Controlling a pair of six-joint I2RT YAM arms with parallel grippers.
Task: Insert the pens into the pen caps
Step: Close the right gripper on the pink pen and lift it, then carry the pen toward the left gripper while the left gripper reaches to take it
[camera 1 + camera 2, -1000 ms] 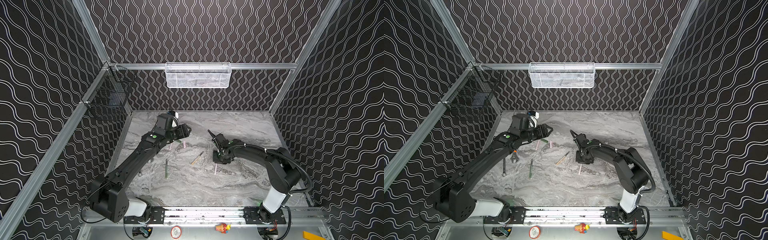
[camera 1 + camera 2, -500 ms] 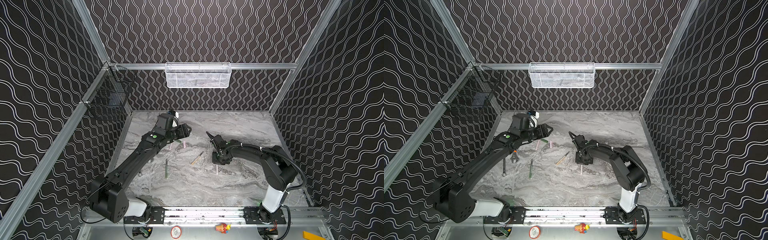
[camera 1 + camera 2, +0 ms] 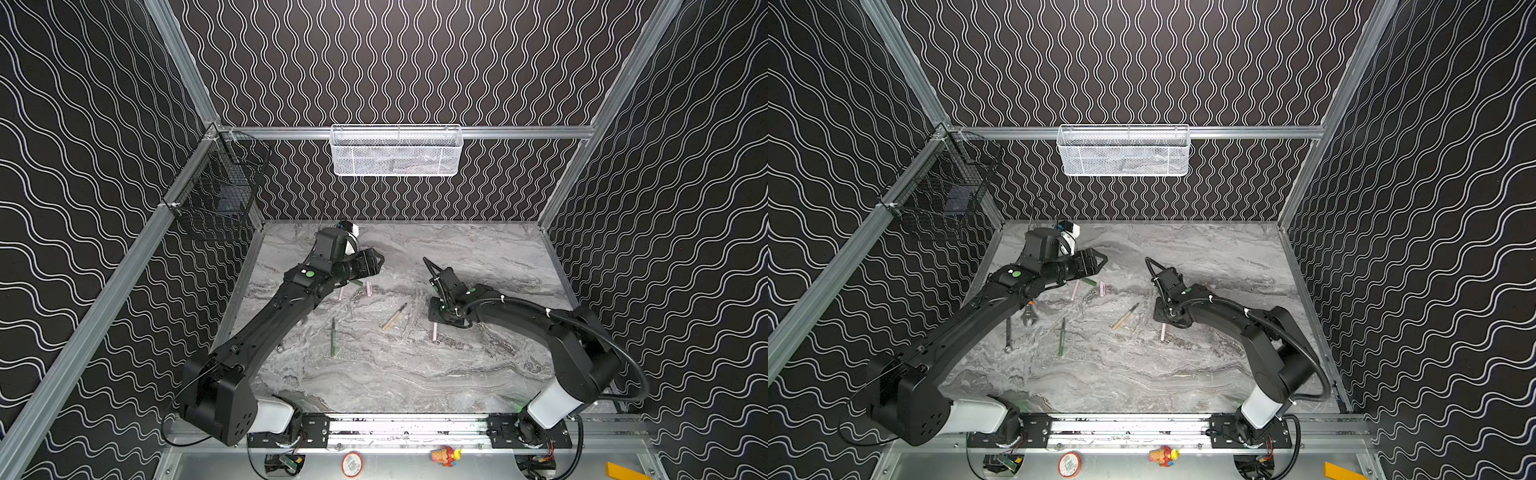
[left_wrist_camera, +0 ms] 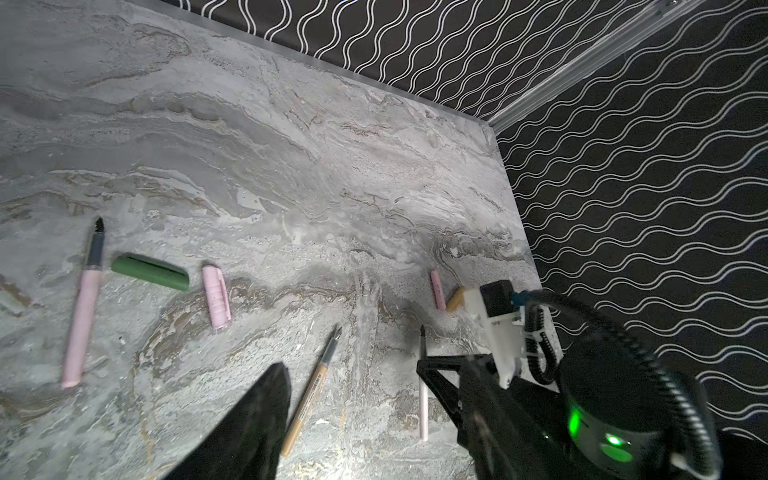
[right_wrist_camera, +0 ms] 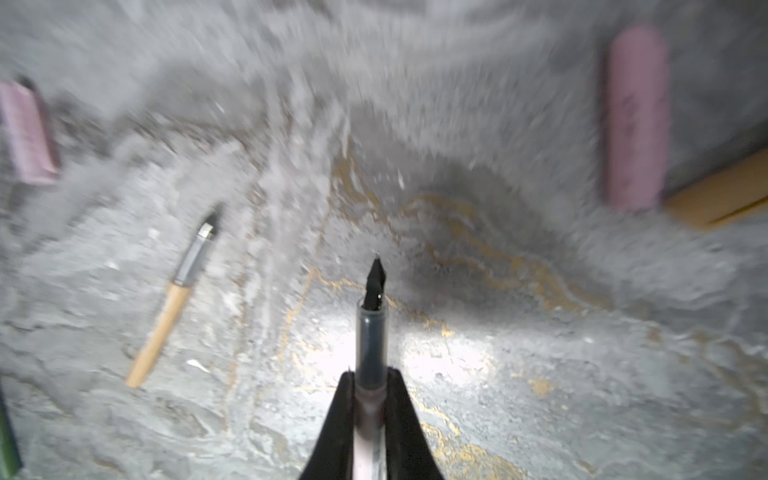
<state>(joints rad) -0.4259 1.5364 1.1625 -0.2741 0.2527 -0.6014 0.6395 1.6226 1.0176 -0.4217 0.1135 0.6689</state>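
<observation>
Grips a pink pen (image 5: 371, 332) in the right gripper (image 5: 370, 380), jaws closed tight on the barrel just behind the grey section; points the dark nib ahead and low over the table (image 3: 415, 374); cannot tell whether the nib touches the marble; shows the pale rear end sticking out behind the gripper in both top views.

Holds the left gripper (image 3: 375, 261) above the far left of the table, jaws apart with nothing between them; shows both fingers in the left wrist view.

Finds the rest lying flat and uncapped: loose pink pen (image 4: 81, 316) close by the left arm; green cap (image 4: 149, 272) just beside its grey section; pink cap (image 4: 216, 297) just beside the green cap; tan pen (image 3: 394, 316) between the two arms, near the held pen; green pen (image 3: 333, 331) nearer the front, left of the tan pen.

Shows a second pink cap (image 5: 636, 116) and a tan cap (image 5: 715, 195) ahead of the held nib and off to one side, ends nearly meeting.
</observation>
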